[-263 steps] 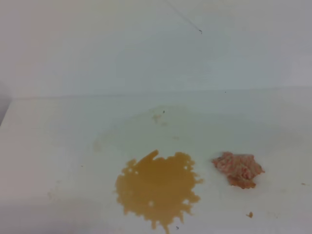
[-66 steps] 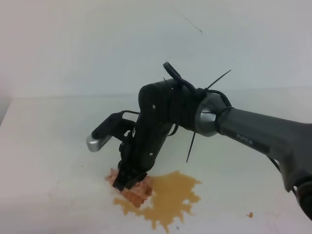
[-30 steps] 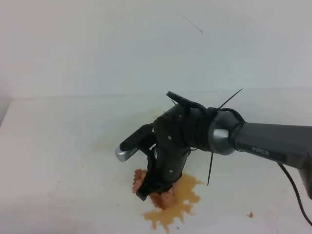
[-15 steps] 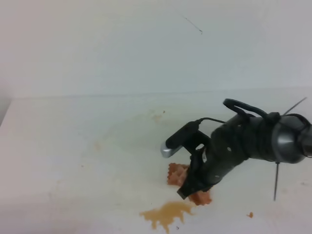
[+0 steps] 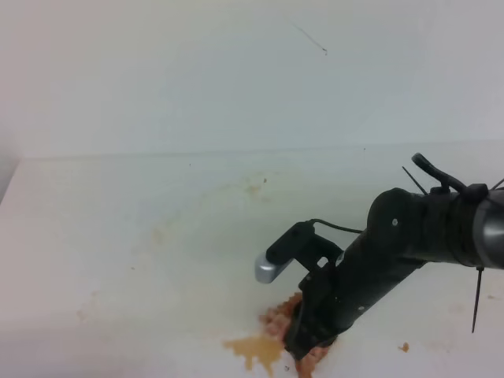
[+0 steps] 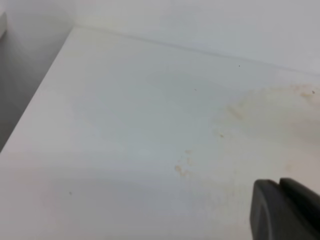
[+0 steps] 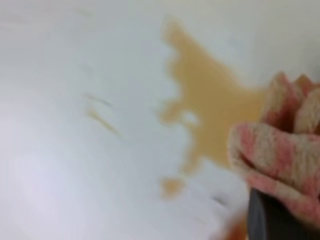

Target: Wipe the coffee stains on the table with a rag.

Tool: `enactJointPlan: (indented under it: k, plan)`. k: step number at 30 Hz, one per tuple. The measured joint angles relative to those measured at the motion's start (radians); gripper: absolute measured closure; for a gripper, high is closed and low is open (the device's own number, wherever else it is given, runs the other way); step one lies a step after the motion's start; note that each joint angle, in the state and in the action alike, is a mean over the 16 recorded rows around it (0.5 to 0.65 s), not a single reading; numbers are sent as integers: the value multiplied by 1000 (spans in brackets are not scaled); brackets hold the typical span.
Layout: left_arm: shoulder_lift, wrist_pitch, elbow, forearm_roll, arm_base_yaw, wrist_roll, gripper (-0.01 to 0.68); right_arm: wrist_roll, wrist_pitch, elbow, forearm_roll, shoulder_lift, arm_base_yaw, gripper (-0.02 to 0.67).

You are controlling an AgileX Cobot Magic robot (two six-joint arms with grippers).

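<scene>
Since half a second ago the right gripper has swung down toward the near edge of the tabletop, dragging the rag with it, and the coffee stains have barely changed, still a small ragged patch. Nearly all of the earlier pool is gone; only a small amber puddle remains beside the rag.

Right jaws are clamped narrow on the rag, which is pressed against the tabletop and bunched around the fingertips. In the right wrist view the pinkish-orange cloth fills the lower right, and the amber liquid spreads up and to the left of it, touching the cloth's edge.

What the coming move turns on: in the high view the remaining stain lies just to the left of the jaws and the rag, touching it, with its long axis running roughly left to right along the near edge. A short sweep leftward, pressure kept on, should cover it. The right arm is the one on the job and far the nearer.

Of the left gripper only a dark corner shows in its own wrist view, over bare tabletop well away from the liquid; I cannot tell whether its jaws are open or closed. A tiny orange crumb sits to the right of the right arm.
</scene>
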Motion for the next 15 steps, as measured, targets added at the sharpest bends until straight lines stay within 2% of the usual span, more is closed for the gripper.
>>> enactJointPlan:
  k: [7,15]
  plan:
    - [-2,-1,2,0,0,0,672,-247,46,-29,316,-2,5,612]
    - [-2,-1,2,0,0,0,672,-342,88,-69,459,14,26,612]
